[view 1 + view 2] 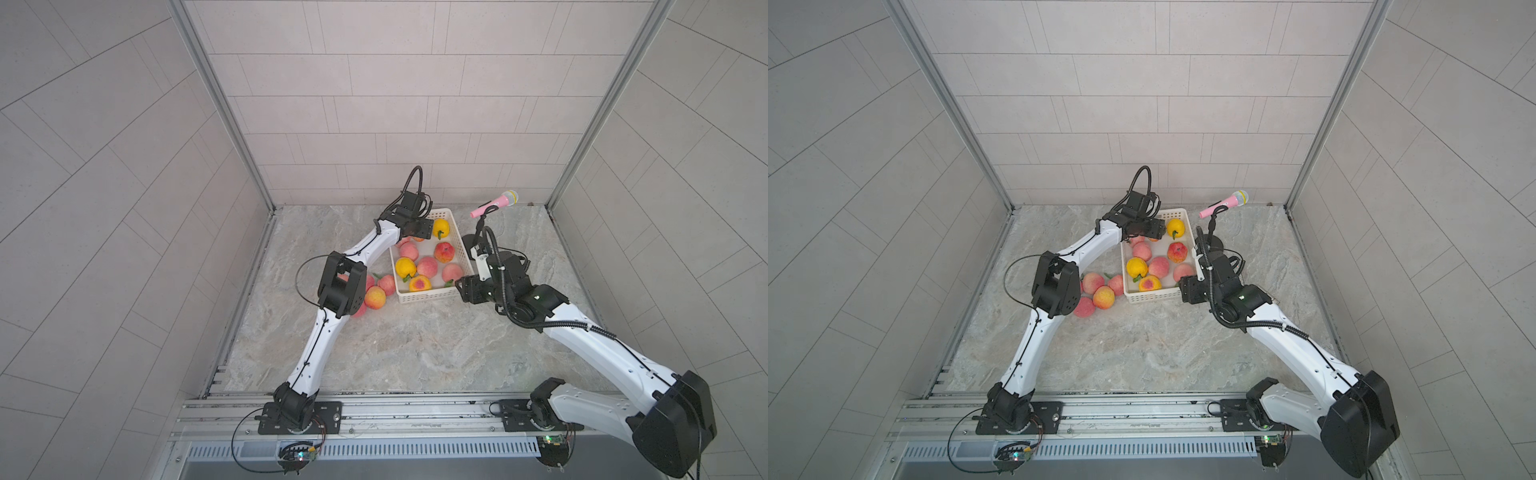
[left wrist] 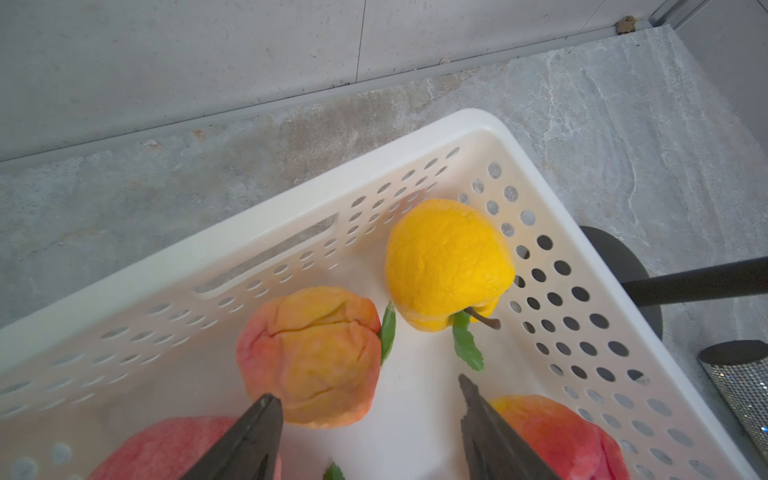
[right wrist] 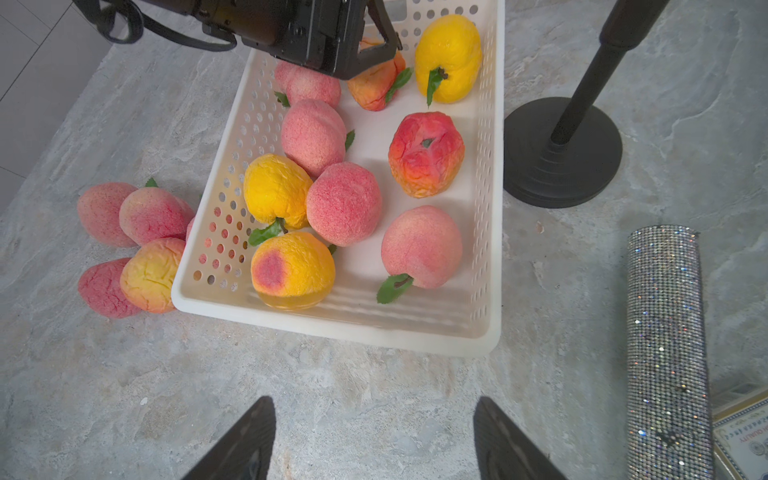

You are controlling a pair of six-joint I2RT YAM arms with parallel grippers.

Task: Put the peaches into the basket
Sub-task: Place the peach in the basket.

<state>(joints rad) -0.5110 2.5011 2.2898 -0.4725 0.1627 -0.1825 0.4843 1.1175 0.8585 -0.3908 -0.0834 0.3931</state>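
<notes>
The white perforated basket (image 1: 428, 297) (image 1: 1154, 297) stands at the back middle of the table with several peaches in it. My left gripper (image 2: 365, 390) (image 1: 417, 230) hangs open over the basket's far end. Just beyond its fingertips an orange-pink peach (image 2: 311, 353) (image 3: 374, 87) lies on the floor of the basket (image 2: 478, 120), beside a yellow peach (image 2: 449, 262) (image 1: 441, 227). Several more peaches (image 1: 376, 297) (image 1: 1102, 297) (image 3: 153, 216) lie on the table against the basket's left side. My right gripper (image 3: 374, 401) (image 1: 463, 291) is open and empty over bare table by the basket's (image 3: 332, 328) near right corner.
A pink microphone (image 1: 494, 202) on a black stand with a round base (image 3: 561, 153) stands right of the basket. A glittery silver cylinder (image 3: 665, 353) and a framed paper (image 3: 744, 440) lie beside my right gripper. Tiled walls close the table on three sides.
</notes>
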